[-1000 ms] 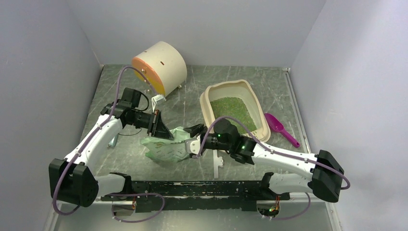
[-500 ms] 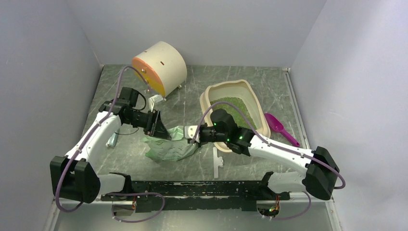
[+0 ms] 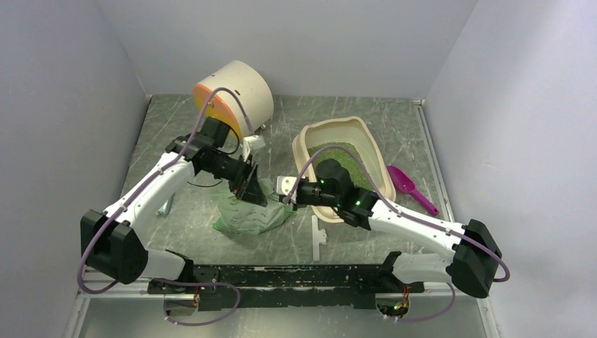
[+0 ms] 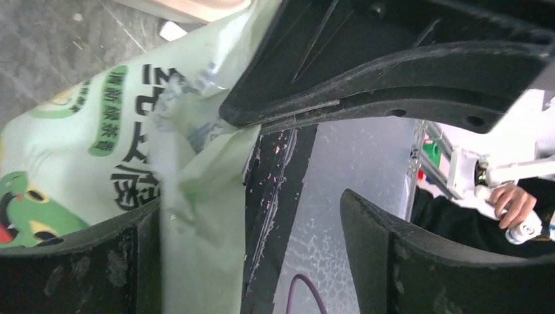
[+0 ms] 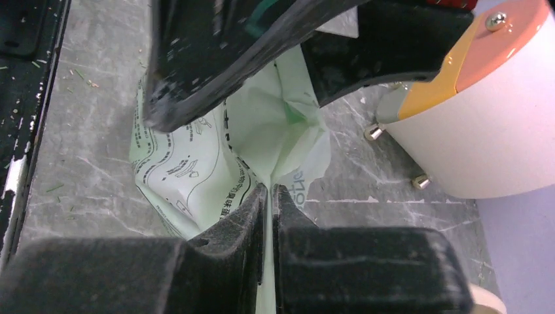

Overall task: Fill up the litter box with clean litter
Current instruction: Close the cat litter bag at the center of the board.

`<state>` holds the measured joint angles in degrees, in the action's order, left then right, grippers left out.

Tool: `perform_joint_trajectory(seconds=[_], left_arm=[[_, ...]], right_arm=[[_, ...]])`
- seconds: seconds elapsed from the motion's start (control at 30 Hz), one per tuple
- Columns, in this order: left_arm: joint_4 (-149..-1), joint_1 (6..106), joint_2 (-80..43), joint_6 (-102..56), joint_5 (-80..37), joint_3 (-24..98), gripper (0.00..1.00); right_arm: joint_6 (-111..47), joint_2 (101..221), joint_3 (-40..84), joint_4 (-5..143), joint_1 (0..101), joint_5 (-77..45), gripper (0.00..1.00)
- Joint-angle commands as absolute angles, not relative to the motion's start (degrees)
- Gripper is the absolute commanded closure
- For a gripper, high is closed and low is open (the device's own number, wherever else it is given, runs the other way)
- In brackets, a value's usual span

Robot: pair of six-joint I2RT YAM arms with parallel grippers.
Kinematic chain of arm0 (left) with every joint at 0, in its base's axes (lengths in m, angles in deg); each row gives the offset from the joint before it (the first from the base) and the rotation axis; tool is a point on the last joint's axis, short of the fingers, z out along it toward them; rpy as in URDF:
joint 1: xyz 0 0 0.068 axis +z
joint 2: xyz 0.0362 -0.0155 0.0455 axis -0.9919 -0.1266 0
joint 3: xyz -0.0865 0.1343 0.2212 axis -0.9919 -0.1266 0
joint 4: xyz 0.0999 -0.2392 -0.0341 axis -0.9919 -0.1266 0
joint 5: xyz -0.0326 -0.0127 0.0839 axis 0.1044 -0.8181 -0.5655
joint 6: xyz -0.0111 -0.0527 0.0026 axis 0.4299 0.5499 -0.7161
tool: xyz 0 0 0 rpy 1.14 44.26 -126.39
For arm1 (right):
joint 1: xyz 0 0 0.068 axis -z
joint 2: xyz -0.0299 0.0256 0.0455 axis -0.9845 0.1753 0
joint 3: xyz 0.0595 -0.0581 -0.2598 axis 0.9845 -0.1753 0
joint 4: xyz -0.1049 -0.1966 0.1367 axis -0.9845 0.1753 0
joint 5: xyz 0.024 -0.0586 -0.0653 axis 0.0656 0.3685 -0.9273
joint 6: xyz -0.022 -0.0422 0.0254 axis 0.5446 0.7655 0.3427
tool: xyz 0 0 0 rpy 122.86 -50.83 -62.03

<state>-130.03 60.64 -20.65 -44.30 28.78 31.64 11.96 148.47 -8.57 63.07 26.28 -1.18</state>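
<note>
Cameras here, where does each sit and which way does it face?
Top external: above and behind the robot, looking down on left pincer, right pincer, bag, litter box.
Left wrist: on that wrist, facing the bag past its open pincer.
Right wrist: on that wrist, behind its pincer shut on the bag; cabinet beyond.
Shared: both wrist views show the bag.

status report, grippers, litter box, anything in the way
left gripper open at the bag top. right gripper shut on bag edge. litter box holds clean litter; right arm crosses its near rim.
</note>
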Motion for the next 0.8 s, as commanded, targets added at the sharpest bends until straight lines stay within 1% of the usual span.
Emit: perform_joint_trajectory(seconds=[0.0,0.03,0.07,0.13,0.17,0.23,0.3,0.33,0.4,0.43,0.5,0.57,0.7,0.77], left_arm=[[-128.9,57.2,-21.7,-45.8,25.4,31.0,0.15],[-128.4,57.2,-21.6,-45.8,25.6,30.7,0.22],[-127.9,57.2,-21.5,-45.6,25.5,30.6,0.42],[-127.9,57.1,-22.0,-45.4,25.1,31.2,0.66],[-128.2,57.1,-22.3,-45.6,24.9,31.5,0.75],[-128.8,57.1,-23.0,-45.6,25.2,31.9,0.84],[-128.6,57.1,-22.8,-44.9,25.0,32.0,0.89],[-128.4,57.1,-22.3,-44.4,24.5,31.9,0.89],[-128.3,57.2,-21.1,-44.0,24.1,32.0,0.94],[-128.1,57.2,-20.3,-43.6,24.1,32.0,0.95],[-127.4,57.2,-18.8,-42.6,23.9,32.0,0.95],[-126.8,57.3,-17.6,-41.9,24.5,32.0,0.95],[-127.4,57.6,-16.8,-41.8,25.1,32.7,0.95],[-129.6,57.8,-17.7,-43.4,26.4,33.4,0.95]], right_arm=[[10.2,147.2,-7.9,59.9,26.8,-3.9,0.9],[9.7,147.1,-8.2,59.4,26.7,-4.2,0.9],[9.5,146.9,-8.6,59.0,26.7,-4.3,0.89],[8.3,146.2,-9.5,57.7,26.8,-5.5,0.83],[7.4,145.6,-10.0,57.2,26.9,-6.6,0.76],[2.9,144.1,-11.2,55.3,27.6,-11.7,0.62],[-3.5,141.6,-12.3,54.3,30.7,-14.4,0.45],[-6.7,140.6,-12.1,54.8,32.7,-13.1,0.39],[-15.8,139.8,-10.6,57.4,37.0,-9.7,0.23],[-19.7,139.9,-9.5,59.6,39.0,-7.3,0.18],[-24.7,141.1,-7.5,63.9,41.7,0.1,0.15],[-29.6,142.5,-6.3,66.9,42.1,6.2,0.13],[-37.2,146.8,-4.5,69.7,42.2,17.6,0.12],[-41.3,148.8,-4.6,67.1,42.2,22.2,0.11]])
